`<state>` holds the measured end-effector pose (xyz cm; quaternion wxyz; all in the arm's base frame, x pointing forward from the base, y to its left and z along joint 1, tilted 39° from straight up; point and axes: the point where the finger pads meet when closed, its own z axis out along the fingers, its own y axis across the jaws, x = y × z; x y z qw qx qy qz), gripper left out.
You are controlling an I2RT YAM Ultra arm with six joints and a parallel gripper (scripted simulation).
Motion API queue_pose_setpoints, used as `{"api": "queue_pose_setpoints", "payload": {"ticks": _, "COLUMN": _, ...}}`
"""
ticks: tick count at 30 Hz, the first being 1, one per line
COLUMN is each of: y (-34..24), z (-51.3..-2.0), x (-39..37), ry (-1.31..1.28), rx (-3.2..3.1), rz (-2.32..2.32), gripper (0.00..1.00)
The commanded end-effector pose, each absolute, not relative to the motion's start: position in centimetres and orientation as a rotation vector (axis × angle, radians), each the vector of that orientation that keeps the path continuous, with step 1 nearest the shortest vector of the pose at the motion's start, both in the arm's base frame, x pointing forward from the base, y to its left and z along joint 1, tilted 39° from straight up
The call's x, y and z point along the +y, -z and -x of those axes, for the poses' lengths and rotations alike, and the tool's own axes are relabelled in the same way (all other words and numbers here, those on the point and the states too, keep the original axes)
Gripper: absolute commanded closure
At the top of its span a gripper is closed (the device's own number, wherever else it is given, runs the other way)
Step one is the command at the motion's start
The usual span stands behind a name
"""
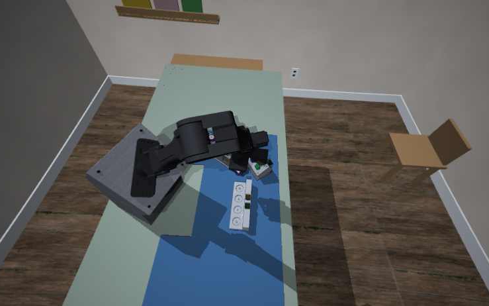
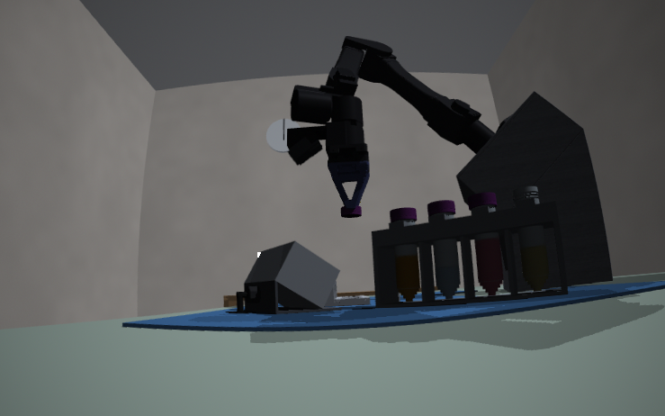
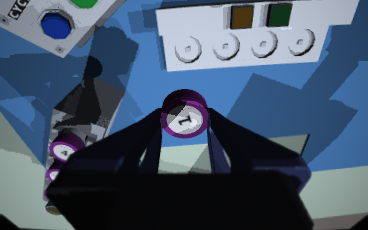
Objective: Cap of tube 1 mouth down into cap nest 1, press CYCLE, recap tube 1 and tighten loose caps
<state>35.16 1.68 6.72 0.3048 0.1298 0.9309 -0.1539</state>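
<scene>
My gripper (image 3: 184, 115) is shut on the purple cap (image 3: 185, 119) whose white dot reads 1. It holds the cap in the air above the blue mat, dot up, as the exterior view shows (image 2: 350, 211). The cap hangs to one side of the decapping station (image 2: 469, 253), level with the tube tops. Tube 1 (image 2: 530, 194) stands open with its thread bare. The other three tubes carry purple caps (image 2: 441, 207). The cap tray (image 3: 250, 35) lies ahead of the cap in the wrist view, all its nests empty. The amber lamp (image 3: 241, 16) and green lamp (image 3: 279, 14) look dark.
The key desk stands beside the tray, with the blue CYCLE key (image 3: 56, 25) and the green READY key (image 3: 84, 2). In the top view the arm covers the station, with the desk (image 1: 259, 169) and tray (image 1: 240, 204) beyond it. The arm's grey base block (image 1: 132, 171) sits at the table's left edge.
</scene>
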Motion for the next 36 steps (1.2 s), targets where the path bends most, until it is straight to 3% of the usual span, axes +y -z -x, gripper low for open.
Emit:
{"api": "queue_pose_setpoints", "payload": {"ticks": 1, "y": -7.5, "z": -35.4, "x": 1.3, "ry": 0.407, "rx": 2.494, "rz": -0.251, "gripper": 1.00}}
{"api": "queue_pose_setpoints", "payload": {"ticks": 36, "y": 2.3, "z": -42.3, "x": -3.1, "ry": 0.409, "rx": 2.494, "rz": -0.250, "gripper": 1.00}}
